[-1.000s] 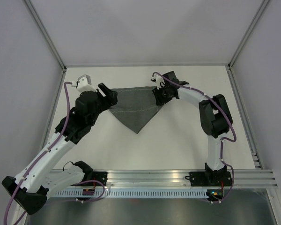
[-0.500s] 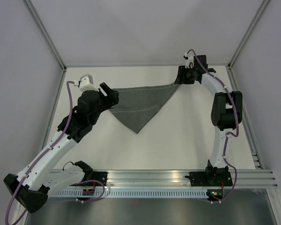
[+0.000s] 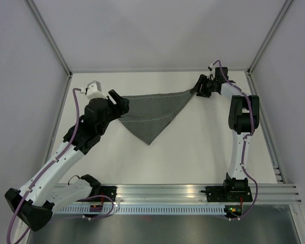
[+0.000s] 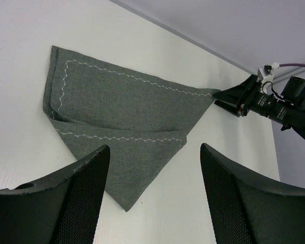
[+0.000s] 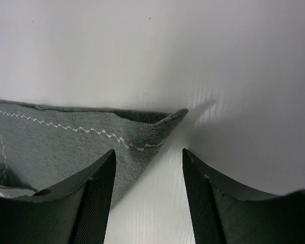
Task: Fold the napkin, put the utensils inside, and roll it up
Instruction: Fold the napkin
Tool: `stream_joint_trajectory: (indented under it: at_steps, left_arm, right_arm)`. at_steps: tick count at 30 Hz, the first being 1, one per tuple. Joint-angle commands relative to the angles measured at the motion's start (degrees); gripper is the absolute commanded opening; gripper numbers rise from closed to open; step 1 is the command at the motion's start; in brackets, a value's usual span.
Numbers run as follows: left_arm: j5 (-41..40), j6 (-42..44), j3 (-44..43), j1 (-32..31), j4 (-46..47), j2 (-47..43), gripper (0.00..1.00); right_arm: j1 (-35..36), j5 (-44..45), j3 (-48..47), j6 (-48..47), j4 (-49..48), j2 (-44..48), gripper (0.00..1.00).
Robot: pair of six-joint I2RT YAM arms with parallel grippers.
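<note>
Watching the dark grey square fabric napkin [image 3: 150,116] from overhead: it is lying flat on the white table [image 3: 193,152], folded into a rough triangle. Its long edge is facing the far side and its point is aiming toward the arm bases. Pale zigzag stitching is running near its hems, and in the left wrist view a second layer is showing along the lower fold.

I am seeing the left gripper [image 3: 119,104] sitting at the napkin's left end. Its black mesh-textured fingers [image 4: 81,193] are standing wide apart, gripping nothing. It is hanging high over the cloth.

The right gripper [image 3: 199,89] is sitting at the napkin's drawn-out right tip, near the far right of the table. In the right wrist view its jaws are standing apart. The slightly curled tip is lying on the table just ahead of the gap, unpinched.
</note>
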State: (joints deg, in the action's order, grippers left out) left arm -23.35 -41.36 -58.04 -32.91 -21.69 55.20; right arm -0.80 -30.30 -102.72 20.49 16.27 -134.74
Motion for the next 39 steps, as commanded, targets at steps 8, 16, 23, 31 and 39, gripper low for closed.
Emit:
stream_joint_trajectory:
  at_steps: [8, 16, 23, 31, 39]
  left_arm:
    - [1.6, 1.5, 0.5, 1.0, 2.1, -0.8, 0.77]
    - [1.8, 1.4, 0.7, 1.2, 2.0, -1.1, 0.77]
    - [2.0, 1.1, 0.9, 1.2, 1.8, -1.1, 0.77]
    - [2.1, 1.1, 1.1, 1.2, 1.8, -1.2, 0.77]
    - [2.3, 0.9, 1.2, 1.3, 2.1, -0.7, 0.77]
  right_arm:
    - [-2.0, 0.3, -2.0, 8.3, -4.1, -3.4, 0.57]
    - [-2.0, -0.3, -2.8, 10.0, -5.7, -4.7, 0.52]
    - [-2.0, -1.0, -3.0, 11.1, -6.4, -4.9, 0.38]
    - [-1.6, -2.1, -3.4, 8.8, -7.5, -2.5, 0.20]
    - [0.4, -1.8, -0.7, 1.7, -8.4, 6.2, 0.18]
